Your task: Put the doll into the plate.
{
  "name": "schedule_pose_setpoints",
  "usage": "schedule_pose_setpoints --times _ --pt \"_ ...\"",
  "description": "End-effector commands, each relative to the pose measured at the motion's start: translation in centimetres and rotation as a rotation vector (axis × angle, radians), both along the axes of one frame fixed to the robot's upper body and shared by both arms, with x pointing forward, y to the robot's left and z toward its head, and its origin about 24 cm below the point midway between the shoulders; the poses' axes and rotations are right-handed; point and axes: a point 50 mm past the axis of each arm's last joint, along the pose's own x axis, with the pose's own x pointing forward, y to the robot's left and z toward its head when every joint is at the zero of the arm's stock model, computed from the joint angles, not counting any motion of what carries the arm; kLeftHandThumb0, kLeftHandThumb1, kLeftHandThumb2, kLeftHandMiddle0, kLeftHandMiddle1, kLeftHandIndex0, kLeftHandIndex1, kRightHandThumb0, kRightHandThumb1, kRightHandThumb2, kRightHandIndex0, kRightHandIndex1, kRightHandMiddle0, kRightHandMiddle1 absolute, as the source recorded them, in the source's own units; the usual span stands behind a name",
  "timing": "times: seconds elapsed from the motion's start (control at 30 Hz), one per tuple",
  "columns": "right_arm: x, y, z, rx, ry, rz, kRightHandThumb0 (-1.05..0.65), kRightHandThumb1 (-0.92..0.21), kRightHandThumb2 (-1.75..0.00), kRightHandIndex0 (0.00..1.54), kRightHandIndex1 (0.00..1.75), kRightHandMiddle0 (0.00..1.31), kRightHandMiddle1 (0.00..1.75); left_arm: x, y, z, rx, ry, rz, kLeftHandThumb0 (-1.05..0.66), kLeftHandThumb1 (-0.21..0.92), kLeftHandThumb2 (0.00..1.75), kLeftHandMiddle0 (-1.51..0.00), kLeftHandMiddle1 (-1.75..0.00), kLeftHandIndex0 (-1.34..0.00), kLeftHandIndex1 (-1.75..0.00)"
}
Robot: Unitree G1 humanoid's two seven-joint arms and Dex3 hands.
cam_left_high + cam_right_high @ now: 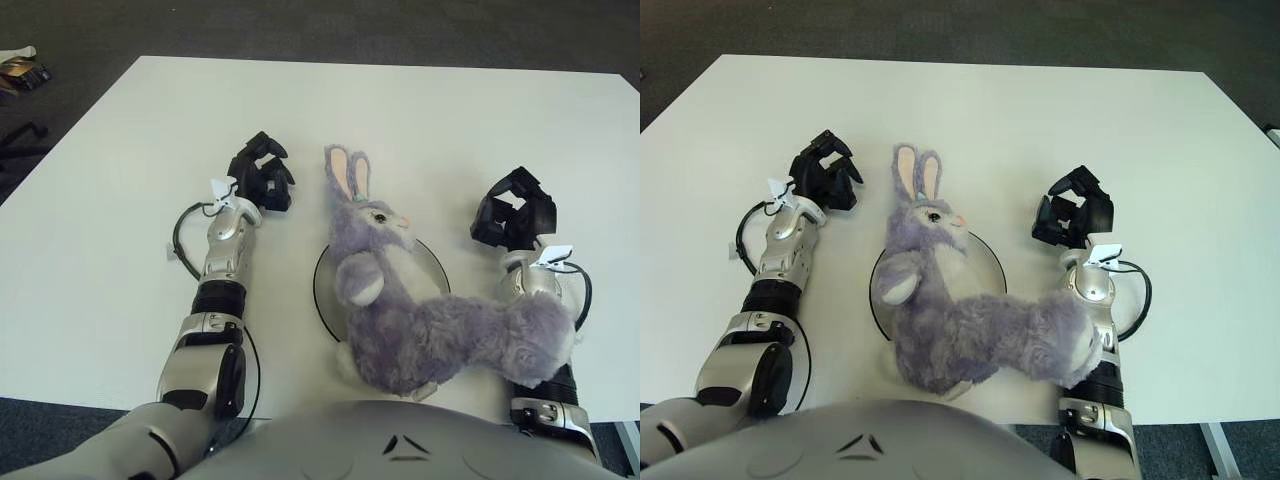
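Observation:
A purple plush rabbit doll (420, 320) with pink-lined ears lies on the white table. Its head and chest cover most of a white plate with a dark rim (322, 290). Its hind part stretches right, over my right forearm. My left hand (262, 172) is left of the doll's ears, fingers curled, holding nothing. My right hand (515, 208) is right of the plate, fingers curled, holding nothing. Neither hand touches the doll with its fingers.
The white table (400, 110) reaches far back and to both sides. Dark floor lies beyond its edges. Some small items (20, 70) lie on the floor at the far left.

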Motion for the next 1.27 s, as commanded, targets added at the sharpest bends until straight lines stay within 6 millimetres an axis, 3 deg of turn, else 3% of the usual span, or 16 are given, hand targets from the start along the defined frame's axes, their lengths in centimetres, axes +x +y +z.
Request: schedule_pose_setpoints --times 0.0,1.23 --pt "-1.2 0.3 -2.5 0.053 0.114 -0.033 -0.53 -0.21 -1.45 1.31 1.75 0.7 1.75 -0.7 0.2 -1.7 -0.022 0.083 0.031 -0.01 -0.07 1.75 -0.89 -1.75 -0.69 -1.73" --pt "-1.1 0.4 -2.4 0.058 0.145 -0.061 -0.51 -0.25 -1.4 1.29 1.75 0.67 1.75 -3.1 0.3 -2.0 0.069 -0.016 0.065 -0.01 -0.06 1.75 -0.89 -1.75 -0.68 -1.74"
